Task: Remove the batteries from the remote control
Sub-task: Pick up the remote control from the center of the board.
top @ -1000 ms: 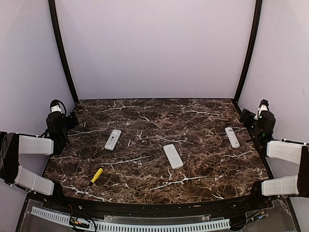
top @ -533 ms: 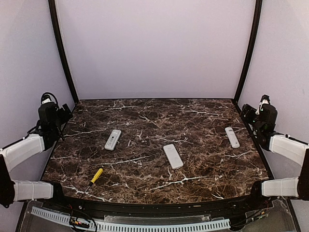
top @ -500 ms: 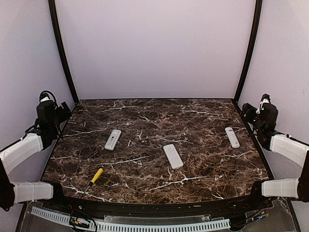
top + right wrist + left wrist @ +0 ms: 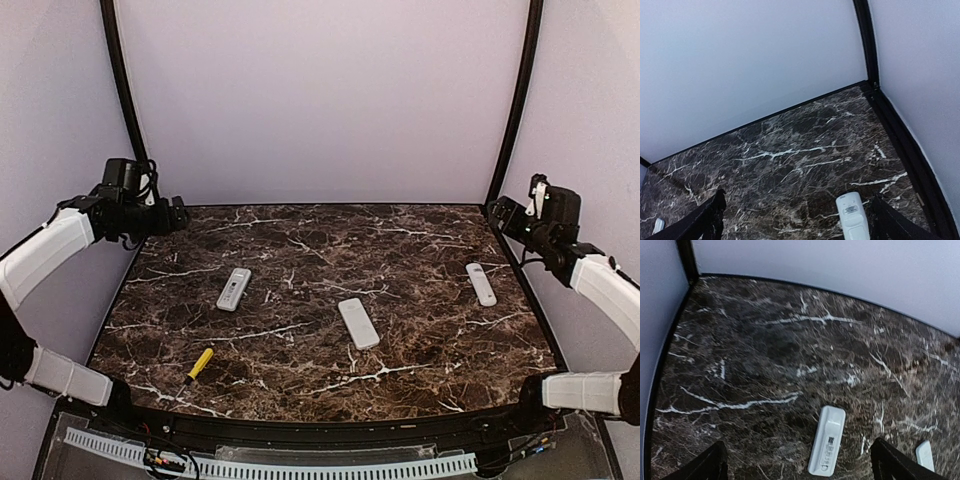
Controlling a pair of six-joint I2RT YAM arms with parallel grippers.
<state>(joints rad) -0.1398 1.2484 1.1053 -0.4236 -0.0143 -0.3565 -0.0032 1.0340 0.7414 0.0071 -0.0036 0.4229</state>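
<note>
Seeing three remotes on the table [image 4: 300, 240]: left remote [image 4: 234, 289] toward the left edge, middle remote [image 4: 358, 323] about centre, right remote [image 4: 481, 284] close to the right edge. Also spotting a yellow-handled screwdriver [image 4: 199, 364] near the front-left corner, well apart from all three.

Reading left gripper [image 4: 178, 215] as spread wide, holding nothing, moving high over the back-left corner. Same for right gripper [image 4: 503, 215]: spread wide, empty, up by the back-right corner.

Can't find the batteries in any view; guessing shut inside the remotes behind covers.

Failure modes from here:
- skidding a remote over the glossy marble by pinching a flat, low body off-centre
- knocking the right remote off the right edge, given so little margin there
- prying a cover with no second arm pinning the body, hence spinning or flipping the remote
- losing small round cells by rolling toward an edge after popping them out
- hunting for a cover on the wrong side; can't tell face-up from face-down here

Writing: none legible. Making out a small dark patch on the left remote in the left wrist view and another near the top of the right remote in the right wrist view, both too blurred to read. No brand visible
</note>
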